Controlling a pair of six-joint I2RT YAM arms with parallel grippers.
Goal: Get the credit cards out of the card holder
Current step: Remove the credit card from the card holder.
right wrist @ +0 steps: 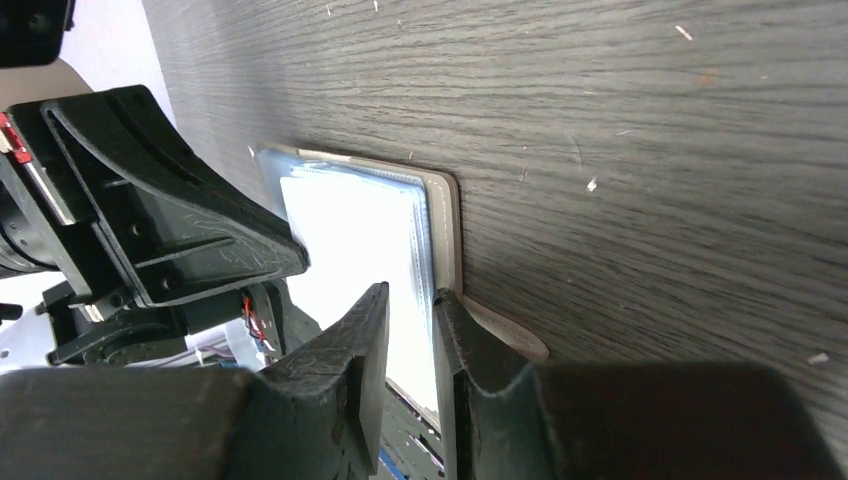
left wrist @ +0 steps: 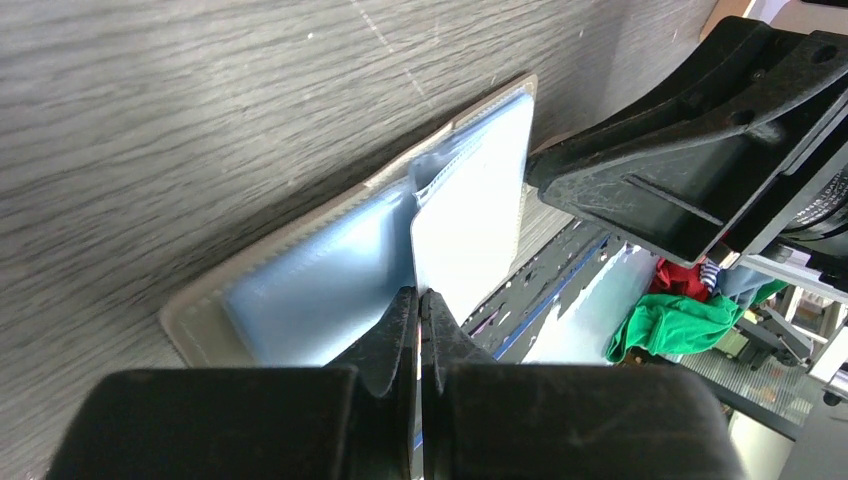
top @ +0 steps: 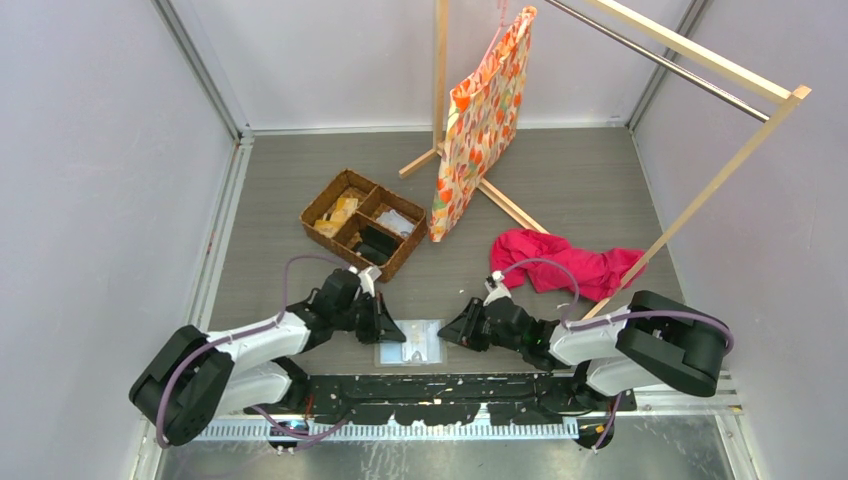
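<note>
The card holder [top: 410, 343] lies open on the table between my two grippers, pale blue sleeves up, and also shows in the left wrist view [left wrist: 320, 290] and the right wrist view [right wrist: 445, 220]. A whitish credit card [left wrist: 468, 235] sits in its right-hand sleeve and shows bright in the right wrist view [right wrist: 345, 240]. My left gripper [left wrist: 418, 297] is shut on the thin left edge of that card and its sleeve; in the top view it [top: 390, 327] is at the holder's left side. My right gripper [right wrist: 410, 300] stands narrowly open astride the holder's right edge [top: 452, 330].
A brown wicker divided basket [top: 363, 222] stands behind the left arm. A red cloth [top: 565, 262] lies behind the right arm. A wooden rack [top: 700, 190] with a patterned bag [top: 480, 120] stands at the back. The table's near edge is just below the holder.
</note>
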